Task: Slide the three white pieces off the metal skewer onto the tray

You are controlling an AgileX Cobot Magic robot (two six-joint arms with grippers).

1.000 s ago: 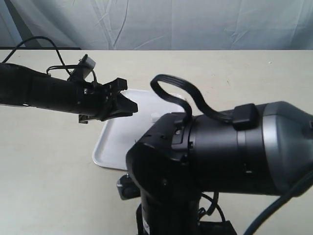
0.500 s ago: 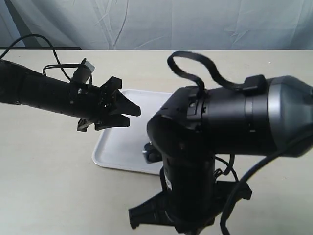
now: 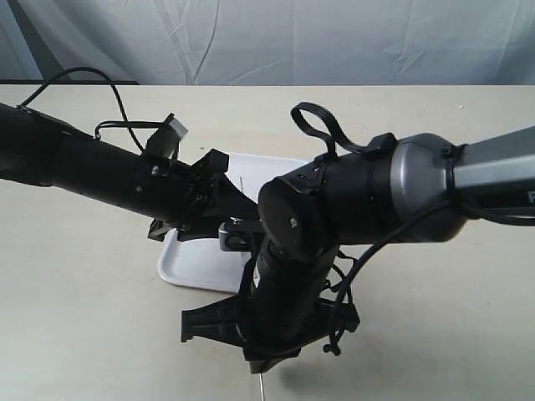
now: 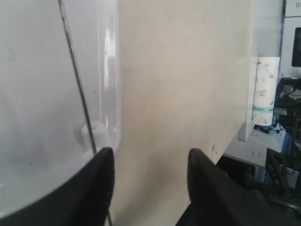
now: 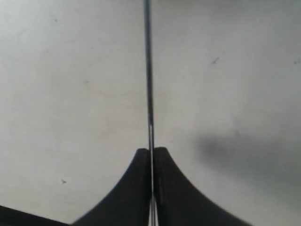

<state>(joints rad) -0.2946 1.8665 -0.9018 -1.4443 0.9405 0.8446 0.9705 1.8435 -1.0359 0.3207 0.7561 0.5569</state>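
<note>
The thin metal skewer (image 5: 148, 70) runs straight out from my right gripper (image 5: 151, 151), whose jaws are shut on it above the bare tabletop. In the exterior view that gripper (image 3: 261, 368) points down at the table's near side, with a short bit of skewer (image 3: 262, 388) below it. The skewer (image 4: 77, 80) also crosses the white tray (image 4: 109, 56). One white piece (image 4: 94, 134) sits on it near the tray's rim, just ahead of one finger of my open left gripper (image 4: 150, 157). The other white pieces are hidden.
The right arm's bulky body (image 3: 359, 200) covers much of the tray (image 3: 188, 259) in the exterior view. The left arm (image 3: 92, 167) reaches in from the left over the tray. Beige tabletop (image 3: 84, 317) lies all round. A shelf with a paper roll (image 4: 264, 89) stands beyond the table edge.
The right arm has swung down and away from the table's near edge, its gripper now pointing downward. The left arm has pushed further right over the tray.
</note>
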